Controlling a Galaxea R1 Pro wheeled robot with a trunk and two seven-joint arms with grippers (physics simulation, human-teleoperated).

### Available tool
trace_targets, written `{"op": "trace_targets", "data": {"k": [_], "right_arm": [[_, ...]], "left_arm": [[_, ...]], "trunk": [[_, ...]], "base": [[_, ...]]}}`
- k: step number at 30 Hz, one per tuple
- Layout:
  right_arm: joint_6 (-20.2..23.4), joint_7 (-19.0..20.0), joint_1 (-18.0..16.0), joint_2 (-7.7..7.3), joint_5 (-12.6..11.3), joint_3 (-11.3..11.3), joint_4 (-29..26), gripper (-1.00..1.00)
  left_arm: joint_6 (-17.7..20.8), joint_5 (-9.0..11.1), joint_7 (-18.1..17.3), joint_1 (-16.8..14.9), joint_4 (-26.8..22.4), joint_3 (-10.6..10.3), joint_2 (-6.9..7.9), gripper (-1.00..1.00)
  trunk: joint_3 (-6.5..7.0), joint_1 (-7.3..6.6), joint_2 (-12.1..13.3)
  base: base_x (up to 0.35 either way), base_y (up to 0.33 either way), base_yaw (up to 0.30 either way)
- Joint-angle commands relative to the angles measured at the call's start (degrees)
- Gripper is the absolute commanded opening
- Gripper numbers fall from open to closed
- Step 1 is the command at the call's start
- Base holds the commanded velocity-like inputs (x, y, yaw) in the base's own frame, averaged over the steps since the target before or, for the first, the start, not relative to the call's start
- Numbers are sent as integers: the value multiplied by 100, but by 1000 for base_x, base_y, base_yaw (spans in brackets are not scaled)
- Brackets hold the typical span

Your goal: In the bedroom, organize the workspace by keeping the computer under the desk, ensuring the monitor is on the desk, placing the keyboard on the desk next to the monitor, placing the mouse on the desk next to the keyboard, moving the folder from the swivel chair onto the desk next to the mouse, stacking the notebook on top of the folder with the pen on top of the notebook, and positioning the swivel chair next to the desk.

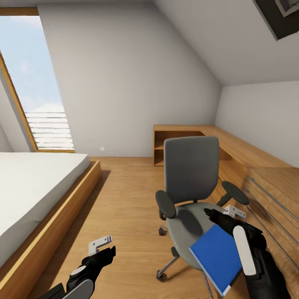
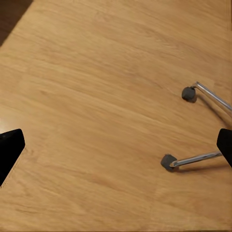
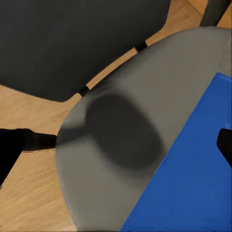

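- Swivel chair [image 1: 192, 195]: stands on the oak floor [image 1: 124, 199] in the bedroom, backrest upright, seat facing the camera. Its right armrest lies close to the low oak dresser [image 1: 265, 182] that runs along the right wall.
- Folder [image 1: 216, 257]: bright blue with a white edge, tilted, at the front edge of the chair seat. Whether it rests on the seat or is lifted clear cannot be told.
- Right gripper [image 1: 234, 212]: poised over the seat and the folder. In the right wrist view the folder [image 3: 193, 183] covers one side of the grey seat [image 3: 121, 145], with one dark finger [image 3: 225, 145] at the folder's edge. Whether this gripper clasps the folder cannot be told.
- Left gripper [image 1: 99, 244]: over bare floor, jaws spread wide, grasping nothing. Its wrist view shows two chrome chair legs with casters [image 2: 168, 162] on the planks.
- Open room: a broad strip of floor between the bed platform [image 1: 54, 216] and the chair.
- Writing: none legible.
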Motion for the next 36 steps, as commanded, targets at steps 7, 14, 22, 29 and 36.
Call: {"op": "trace_targets", "data": {"k": [7,14,22,29,36], "right_arm": [[30,-45,-7,-21,-682,-267,11,100],[32,-43,-7,-45,-1005,-678,175,100],[32,-42,-7,-30,-1022,-709,205,100],[32,-42,-7,-30,-1022,-711,215,100],[32,-40,-7,-18,-1023,-717,221,100]], "left_arm": [[27,-2,28,-6,-15,-11,4,100],[27,-4,22,-6,-17,-18,4,100],[27,-4,28,-6,-17,-26,4,100],[28,-4,27,-6,-17,-26,4,100],[27,-7,28,-6,-24,-34,4,100]], "trunk": [[-6,-1,-4],[-6,-1,-4],[-6,-1,-4],[-6,-1,-4],[-6,-1,-4]], "base": [[-11,250,-263],[0,126,-269],[0,276,-270],[0,109,-271],[0,89,-271]]}}
